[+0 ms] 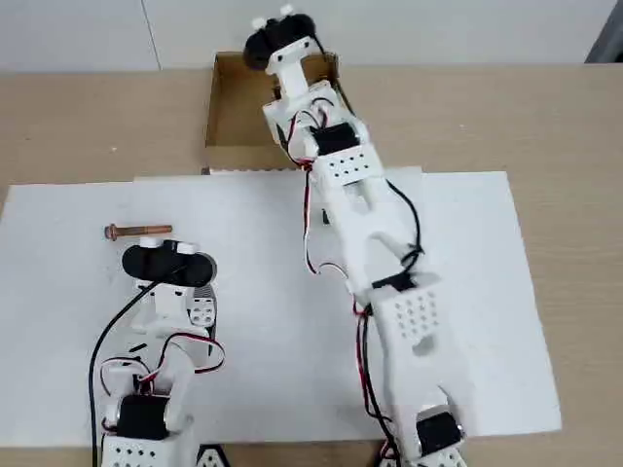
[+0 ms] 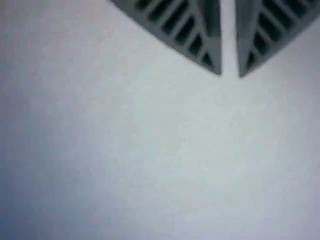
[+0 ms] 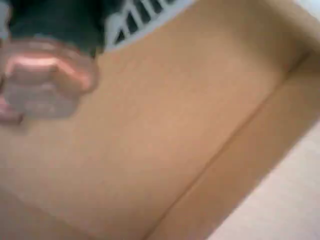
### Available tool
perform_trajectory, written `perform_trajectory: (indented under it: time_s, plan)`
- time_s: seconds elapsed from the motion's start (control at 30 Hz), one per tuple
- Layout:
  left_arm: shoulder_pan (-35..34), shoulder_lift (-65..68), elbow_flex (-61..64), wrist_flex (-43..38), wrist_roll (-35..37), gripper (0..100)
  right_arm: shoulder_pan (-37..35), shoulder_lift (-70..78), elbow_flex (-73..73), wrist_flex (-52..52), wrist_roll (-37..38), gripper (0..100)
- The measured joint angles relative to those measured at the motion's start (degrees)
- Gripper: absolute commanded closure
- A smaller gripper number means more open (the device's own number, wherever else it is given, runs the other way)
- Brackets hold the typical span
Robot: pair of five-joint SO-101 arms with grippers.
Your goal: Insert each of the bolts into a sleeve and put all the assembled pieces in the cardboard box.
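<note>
- While the right gripper [image 1: 280,44] hangs over the cardboard box [image 1: 232,107], it appears clenched on an assembled piece [image 3: 47,75]. A copper-coloured bolt head shows under a dark sleeve, directly above the box floor.
- The step in hand looks to be the drop. The piece sits beneath the gripper and inside the box walls. Lowering it close to the floor before release should keep it from bouncing or rolling. The box's near wall lies under the wrist and wants clearance on the way out.
- The left gripper [image 2: 230,72] hovers low over the white sheet [image 1: 438,292] on the tabletop [image 1: 565,117]. Its fingers [image 2: 200,40] are drawn almost together, a thin slit between them, grasping nothing.
- A loose bolt [image 1: 139,231] lies on the sheet just ahead of the left gripper, apart from it and bare of any sleeve.
- No brand, label or readable writing can be made out on the box or the sheet.
</note>
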Motion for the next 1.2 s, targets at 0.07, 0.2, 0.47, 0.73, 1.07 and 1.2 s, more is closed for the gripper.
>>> perform_trajectory:
  time_s: [0.07,0.2,0.47,0.73,1.07,1.2]
  plan:
    - [0.00,0.00,0.00,0.00,0.00,99,0.00,4.75,-5.63,0.00,2.11,99.1]
    - [0.00,0.00,0.00,0.00,0.00,99,0.00,11.60,-14.07,0.00,5.71,98.5]
    - [0.00,0.00,0.00,0.00,0.00,99,0.00,15.30,-21.10,5.71,7.56,83.4]
    - [0.00,0.00,0.00,0.00,0.00,99,0.00,15.21,-26.37,9.32,7.65,90.5]
    - [0.00,0.00,0.00,0.00,0.00,99,0.00,15.21,-36.66,22.42,7.74,99.7]
    - [0.00,0.00,0.00,0.00,0.00,99,0.00,15.21,-37.01,30.77,8.09,99.5]
